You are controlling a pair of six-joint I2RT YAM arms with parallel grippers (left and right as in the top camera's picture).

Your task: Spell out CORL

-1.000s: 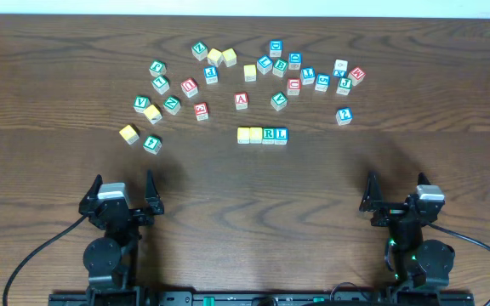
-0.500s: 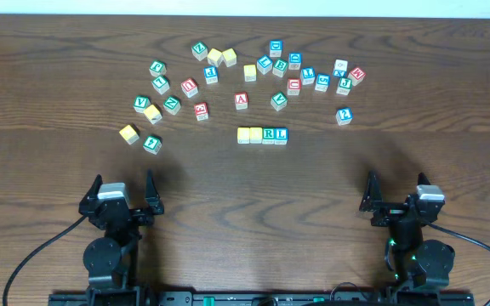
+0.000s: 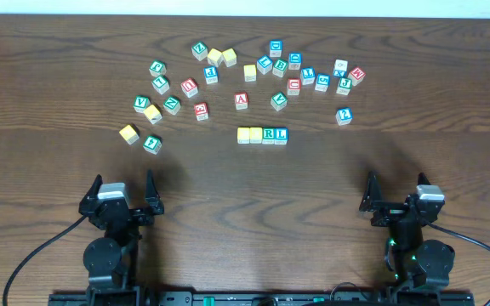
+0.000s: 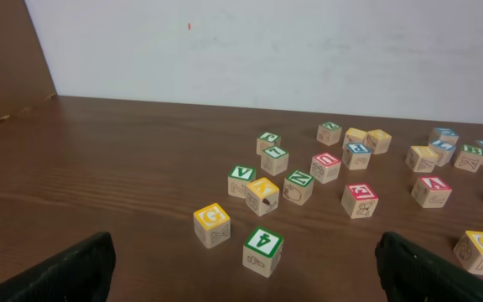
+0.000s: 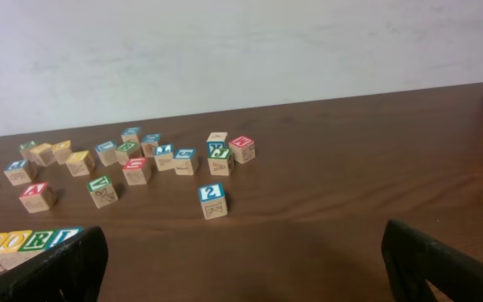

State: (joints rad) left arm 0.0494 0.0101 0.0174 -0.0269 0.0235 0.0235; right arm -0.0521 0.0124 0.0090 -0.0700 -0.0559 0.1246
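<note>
A row of four letter blocks [image 3: 262, 135] lies at the table's middle: two yellow-topped blocks, a green R and a blue L. In the right wrist view the row [image 5: 23, 242] reads C, O, R, then a blue block partly hidden behind a finger. My left gripper [image 3: 124, 195] is open and empty at the near left. My right gripper [image 3: 395, 193] is open and empty at the near right. Both sit well in front of the row.
Several loose letter blocks are scattered across the far half of the table [image 3: 253, 72]. A yellow G block [image 4: 211, 224] and a green 4 block [image 4: 263, 249] lie nearest my left gripper. A lone blue block [image 5: 212, 201] lies ahead of my right gripper.
</note>
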